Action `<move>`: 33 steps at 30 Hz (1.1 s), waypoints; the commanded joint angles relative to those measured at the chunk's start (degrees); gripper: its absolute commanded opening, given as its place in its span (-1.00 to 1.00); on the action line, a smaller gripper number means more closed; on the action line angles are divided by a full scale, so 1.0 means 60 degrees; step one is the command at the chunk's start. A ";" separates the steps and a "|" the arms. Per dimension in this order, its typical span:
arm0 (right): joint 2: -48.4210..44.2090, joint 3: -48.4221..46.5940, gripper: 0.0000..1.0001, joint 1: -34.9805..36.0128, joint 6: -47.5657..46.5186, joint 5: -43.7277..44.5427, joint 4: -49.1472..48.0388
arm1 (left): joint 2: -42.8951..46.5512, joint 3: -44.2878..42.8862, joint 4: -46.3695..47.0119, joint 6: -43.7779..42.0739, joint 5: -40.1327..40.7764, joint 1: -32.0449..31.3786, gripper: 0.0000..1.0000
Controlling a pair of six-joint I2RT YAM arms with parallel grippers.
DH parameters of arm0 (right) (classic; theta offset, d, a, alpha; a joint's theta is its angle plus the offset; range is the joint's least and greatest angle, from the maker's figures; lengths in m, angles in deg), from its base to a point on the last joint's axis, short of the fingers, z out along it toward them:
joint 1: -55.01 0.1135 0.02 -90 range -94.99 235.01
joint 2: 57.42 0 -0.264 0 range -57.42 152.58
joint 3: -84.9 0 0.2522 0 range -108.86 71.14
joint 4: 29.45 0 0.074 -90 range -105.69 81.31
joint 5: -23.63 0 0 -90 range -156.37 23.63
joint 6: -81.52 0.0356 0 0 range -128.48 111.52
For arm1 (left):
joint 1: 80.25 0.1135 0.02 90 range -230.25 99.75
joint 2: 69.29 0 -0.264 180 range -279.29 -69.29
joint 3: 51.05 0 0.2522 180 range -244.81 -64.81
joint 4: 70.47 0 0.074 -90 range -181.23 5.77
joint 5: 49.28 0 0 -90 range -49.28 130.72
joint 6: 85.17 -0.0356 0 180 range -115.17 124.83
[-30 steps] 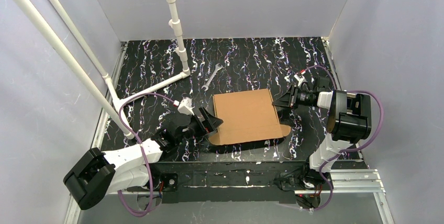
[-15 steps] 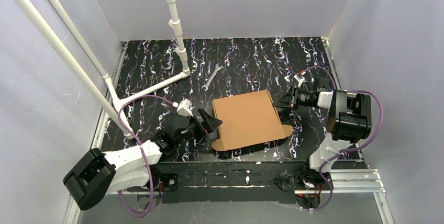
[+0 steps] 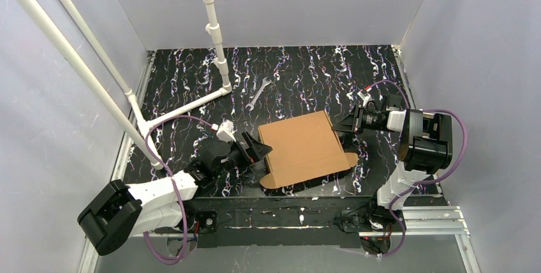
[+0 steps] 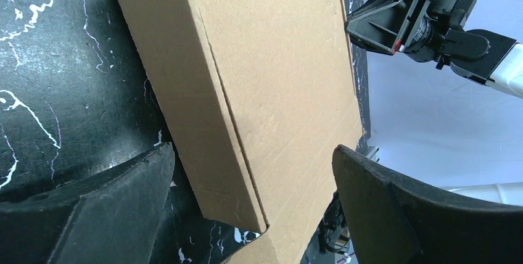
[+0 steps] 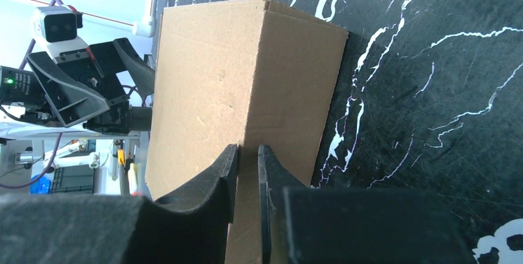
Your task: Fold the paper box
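Brown corrugated cardboard, the paper box (image 3: 301,147), sits with its lid down between my two grippers on the black marbled table (image 3: 306,69). My right gripper (image 3: 340,124) is narrowed onto the box's near edge, with the cardboard pinched between its fingers (image 5: 227,174). My left gripper (image 3: 259,152) stands spread wide, the box's side just ahead between its fingertips; I cannot tell whether either touches. A wrench (image 3: 256,92) lies farther out beyond it, apart from the box.
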 commanded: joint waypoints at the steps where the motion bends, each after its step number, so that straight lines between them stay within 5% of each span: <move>1: 0.0343 0.0004 -0.53 -0.0036 -0.0768 0.0853 0.0576 | -0.0075 -0.0149 0.0199 -0.0076 -0.0115 0.0050 0.97; 33: 0.0439 -0.0091 -0.52 -0.0106 -0.1074 0.0703 0.0844 | -0.0321 -0.0244 0.0448 -0.0159 -0.0344 0.0054 0.97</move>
